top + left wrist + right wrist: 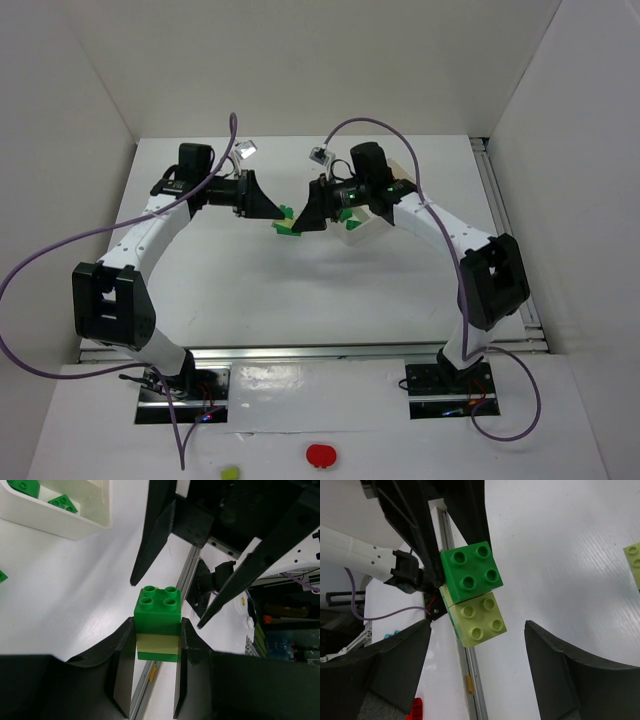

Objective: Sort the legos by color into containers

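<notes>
From above, both arms are reaching inward, meeting over the desk near the tray. The left wrist view is showing the left pincer clamping a green-lime-green stack. The right wrist view is showing the right pincer gaping wide around it, not touching, and a loose lime brick lying on the desk.

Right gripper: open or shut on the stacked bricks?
Open: right gripper fingers stand clear of the dark green and lime plastic brick stack that the left gripper holds.

A robot lab, white table boxed in by plain white walls, two robot arms bolted to a metal rail at 6 o'clock, purple cables hanging loose
</notes>
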Available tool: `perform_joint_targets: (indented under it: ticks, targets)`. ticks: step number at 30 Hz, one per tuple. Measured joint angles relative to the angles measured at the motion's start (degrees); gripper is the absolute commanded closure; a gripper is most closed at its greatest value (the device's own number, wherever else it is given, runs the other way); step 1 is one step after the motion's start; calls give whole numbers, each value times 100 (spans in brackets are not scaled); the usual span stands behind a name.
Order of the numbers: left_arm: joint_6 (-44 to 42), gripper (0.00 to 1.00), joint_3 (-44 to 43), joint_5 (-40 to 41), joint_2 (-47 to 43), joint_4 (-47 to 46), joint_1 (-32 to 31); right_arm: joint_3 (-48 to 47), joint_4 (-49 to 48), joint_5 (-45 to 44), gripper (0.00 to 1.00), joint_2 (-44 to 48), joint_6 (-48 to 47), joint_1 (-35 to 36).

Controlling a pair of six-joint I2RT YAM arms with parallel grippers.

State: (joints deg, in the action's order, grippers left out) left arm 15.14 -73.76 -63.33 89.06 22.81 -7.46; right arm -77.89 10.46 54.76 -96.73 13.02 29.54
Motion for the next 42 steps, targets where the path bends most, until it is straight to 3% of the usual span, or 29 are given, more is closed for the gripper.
perform_joint_targets:
  ticks: [2, 5, 10, 14, 27, 42]
  targets:
    - [7, 100, 0, -2, 0, -13, 0, -9, 17, 9, 21, -114, -7, 35]
    - [7, 100, 0, -22, 0, -15, 0, -9, -17, 4, 34, -160, 11, 48]
    - [-15, 100, 0, -94, -2, -24, 13, 15, -249, 68, 76, -166, 249, 48]
    - [-24, 100, 0, -201, -4, 7, 79, 240, -778, 286, 90, -166, 588, 46]
    - [-105, 100, -55, 17, -4, 166, 79, 420, -1080, 254, 93, -166, 960, 42]
    - [546, 100, -61, 1464, 170, -35, 122, -96, 835, -1757, 93, -223, -24, 177]
